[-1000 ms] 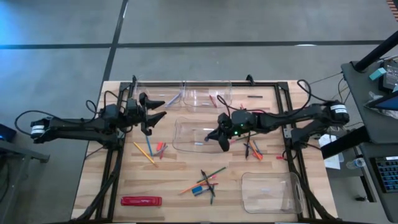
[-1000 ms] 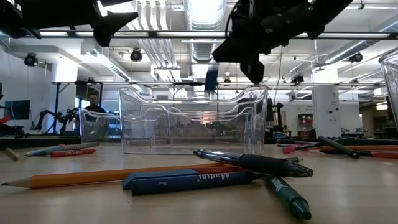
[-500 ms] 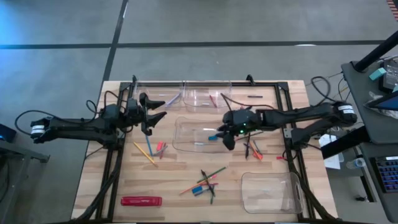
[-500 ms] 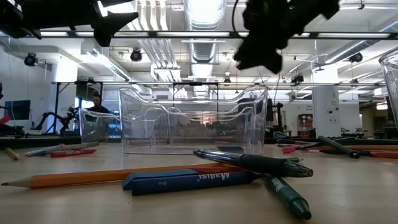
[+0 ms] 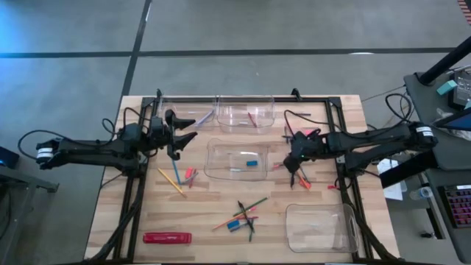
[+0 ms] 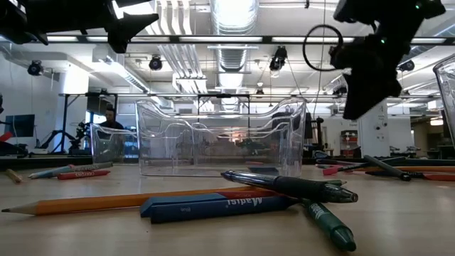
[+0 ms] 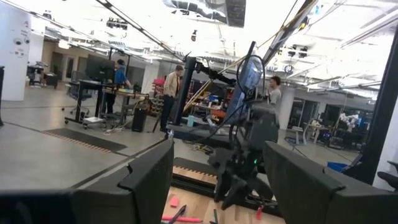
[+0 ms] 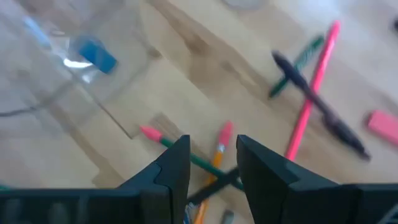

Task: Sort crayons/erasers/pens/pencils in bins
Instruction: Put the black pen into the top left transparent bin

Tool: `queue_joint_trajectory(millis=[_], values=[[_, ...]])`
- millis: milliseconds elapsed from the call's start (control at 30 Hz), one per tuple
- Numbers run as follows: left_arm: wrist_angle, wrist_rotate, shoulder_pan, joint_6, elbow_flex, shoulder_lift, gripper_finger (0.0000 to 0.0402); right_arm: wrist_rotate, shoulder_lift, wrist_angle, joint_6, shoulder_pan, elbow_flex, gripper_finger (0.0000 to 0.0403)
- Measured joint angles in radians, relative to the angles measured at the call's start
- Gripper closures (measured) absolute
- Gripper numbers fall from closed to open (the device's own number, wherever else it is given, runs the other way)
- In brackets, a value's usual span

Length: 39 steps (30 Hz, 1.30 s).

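The right gripper (image 5: 293,163) is hanging over the worktop (image 5: 199,221) just beside the middle bin (image 5: 237,160), above a small cluster of pencils (image 5: 301,177) and pens, its jaws standing slightly apart and gripping nothing. A blue eraser (image 5: 251,161) is lying inside that middle bin, while more pens and pencils (image 5: 246,212) are lying scattered nearer the front edge, close to an empty bin (image 5: 321,227) and well apart from a red flat pack (image 5: 167,238). The left gripper (image 5: 185,129) is waiting above the worktop's left side with its jaws spread wide and empty.
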State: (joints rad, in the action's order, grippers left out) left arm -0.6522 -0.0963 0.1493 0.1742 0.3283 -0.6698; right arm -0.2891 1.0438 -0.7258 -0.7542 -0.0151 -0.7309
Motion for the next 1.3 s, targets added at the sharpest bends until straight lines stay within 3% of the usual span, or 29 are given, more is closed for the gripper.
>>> queue_joint_trajectory(millis=[333, 700, 1300], values=[[-0.006, 0.000, 0.000, 0.001, 0.000, -0.012, 0.0169, 0.000, 0.005, 0.013, -0.155, 0.000, 0.120, 0.0275], [-0.020, 0.000, 0.000, -0.001, 0.000, -0.024, 0.0169, 0.053, 0.004, 0.195, -0.250, 0.000, 0.245, 0.0293], [-0.021, 0.000, 0.000, -0.004, 0.000, -0.027, 0.0169, 0.053, 0.004, 0.208, -0.267, 0.000, 0.259, 0.0304]])
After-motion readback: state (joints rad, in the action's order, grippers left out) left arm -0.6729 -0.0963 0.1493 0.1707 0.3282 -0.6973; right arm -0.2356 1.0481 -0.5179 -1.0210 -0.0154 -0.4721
